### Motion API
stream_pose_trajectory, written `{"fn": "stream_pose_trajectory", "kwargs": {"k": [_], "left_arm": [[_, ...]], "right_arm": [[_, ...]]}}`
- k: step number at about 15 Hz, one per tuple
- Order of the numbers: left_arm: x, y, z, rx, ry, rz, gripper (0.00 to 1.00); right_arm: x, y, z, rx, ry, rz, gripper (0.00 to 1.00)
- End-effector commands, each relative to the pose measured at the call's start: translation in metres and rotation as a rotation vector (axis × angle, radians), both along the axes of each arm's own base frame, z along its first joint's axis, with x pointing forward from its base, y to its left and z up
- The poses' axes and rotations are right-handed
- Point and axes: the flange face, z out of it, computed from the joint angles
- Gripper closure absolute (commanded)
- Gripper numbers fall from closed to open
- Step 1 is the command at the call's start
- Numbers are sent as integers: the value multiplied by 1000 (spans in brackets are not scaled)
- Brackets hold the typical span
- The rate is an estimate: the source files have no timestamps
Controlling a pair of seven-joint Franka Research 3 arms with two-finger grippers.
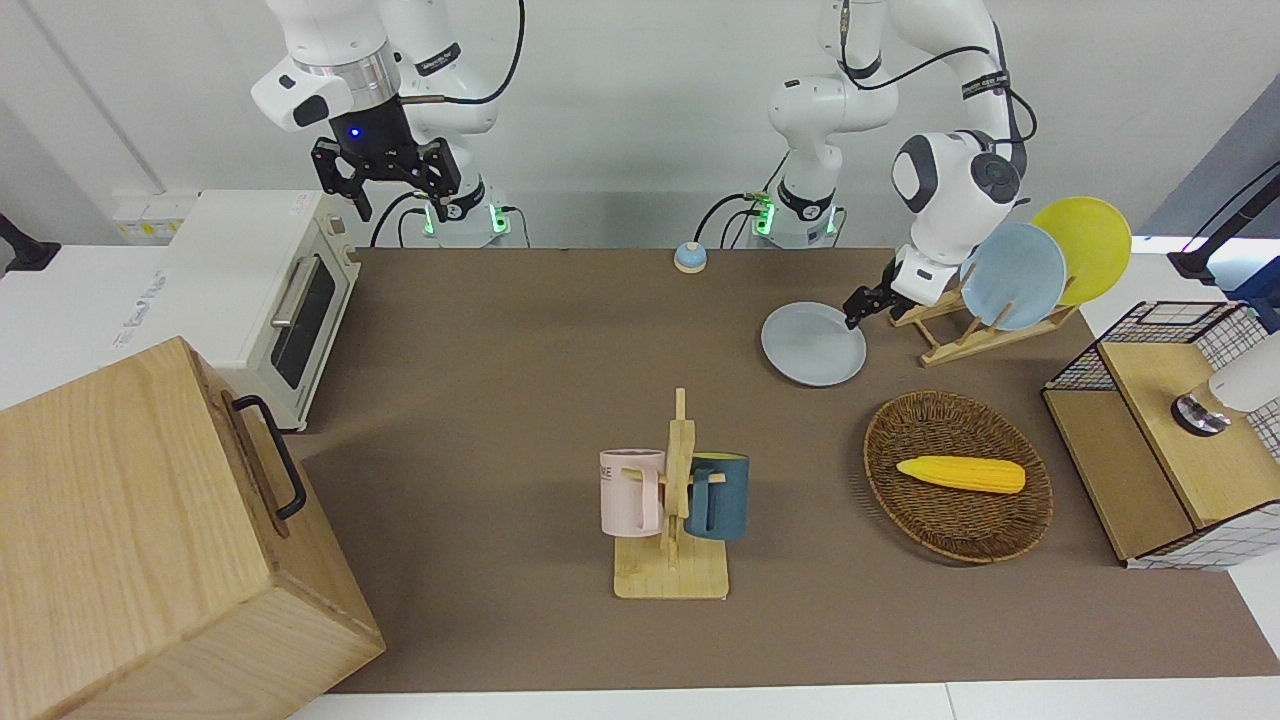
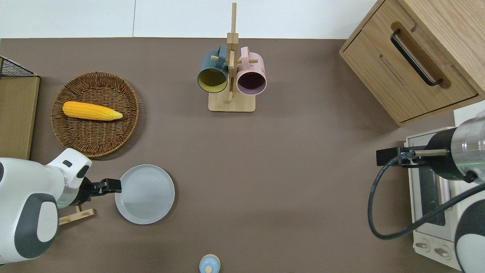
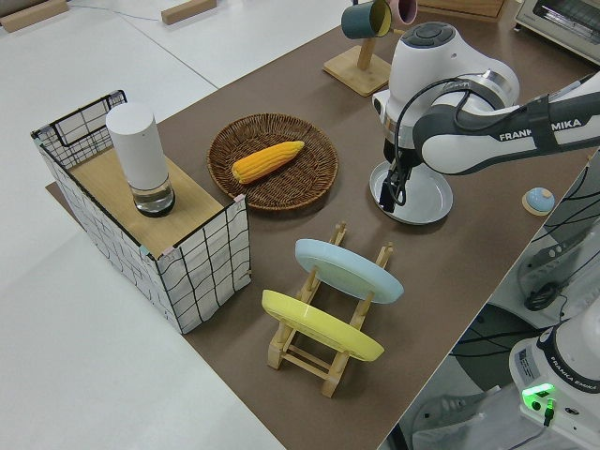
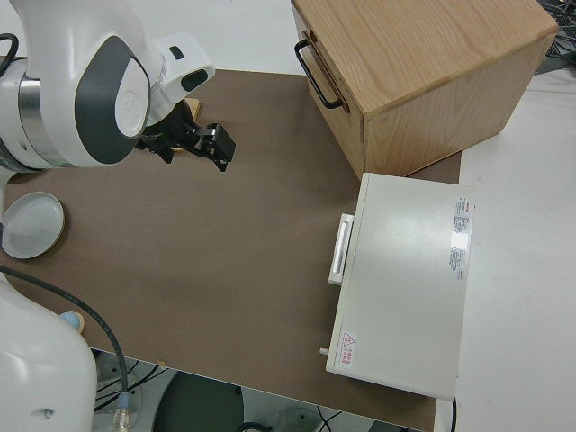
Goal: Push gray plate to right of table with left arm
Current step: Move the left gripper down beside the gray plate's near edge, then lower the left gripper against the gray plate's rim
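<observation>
The gray plate [image 1: 813,344] lies flat on the brown table [image 1: 520,380], toward the left arm's end; it also shows in the overhead view [image 2: 144,194] and the left side view [image 3: 412,195]. My left gripper [image 2: 111,185] is low at the plate's rim, on the edge toward the left arm's end of the table, between the plate and the wooden dish rack [image 1: 950,335]. Its fingers are open and hold nothing; it also shows in the front view [image 1: 858,308]. My right gripper [image 1: 385,185] is parked, open and empty.
The rack holds a light-blue plate [image 1: 1012,276] and a yellow plate [image 1: 1085,248]. A wicker basket [image 2: 75,136] with a corn cob [image 2: 91,111] lies farther from the robots. Also here: a mug stand [image 2: 230,76], a wooden cabinet [image 2: 413,64], a toaster oven [image 1: 270,290], a small bell [image 2: 209,264].
</observation>
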Motion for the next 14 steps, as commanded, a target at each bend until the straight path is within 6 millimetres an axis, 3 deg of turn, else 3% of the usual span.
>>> {"fn": "stream_pose_trajectory", "kwargs": {"k": [1,6,14], "left_arm": [[-15,3,-26,-8,-12,7,34],[-16,2,-35,-10,7,5,63],[-15,-6,-54,-5,13,-12,195]], "right_arm": [[-8,0,0,9,3,-20,5],[-8,0,0,9,3,-20,5],[-8,0,0,9,3,-20,5]]}}
